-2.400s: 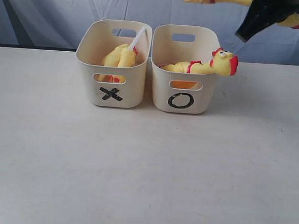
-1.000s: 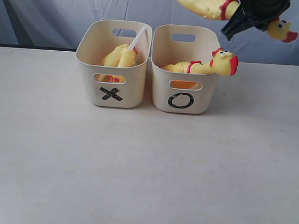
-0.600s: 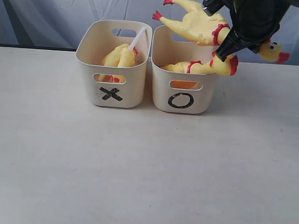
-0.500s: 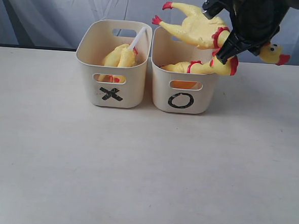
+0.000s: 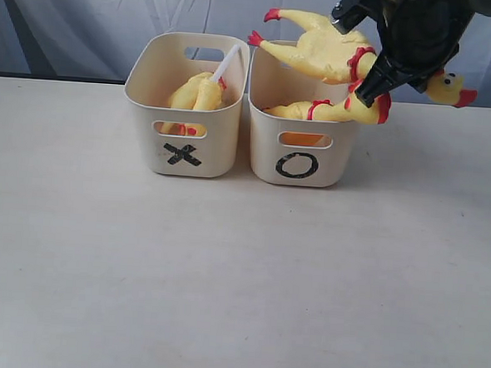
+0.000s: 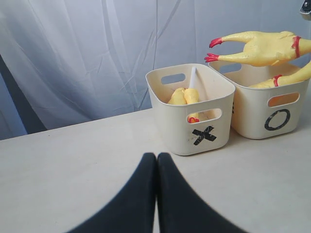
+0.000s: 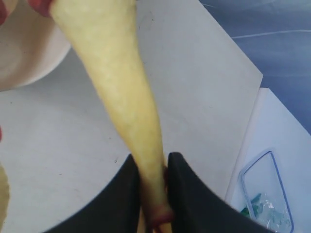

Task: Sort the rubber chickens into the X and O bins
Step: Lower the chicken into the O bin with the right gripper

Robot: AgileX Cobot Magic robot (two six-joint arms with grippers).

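Nearly there: grips one rubber chicken (image 5: 320, 51) by the neck in the clamped right tool (image 7: 154, 194) above the O bin (image 5: 268, 156), not yet dropped, others (image 5: 363, 106) lying in it and the X bin (image 5: 144, 136), left tool (image 6: 156, 165) closed, empty.

Yellow chicken (image 5: 320, 53) aloft over O bin (image 5: 264, 156), perhaps two in X bin (image 5: 218, 153)
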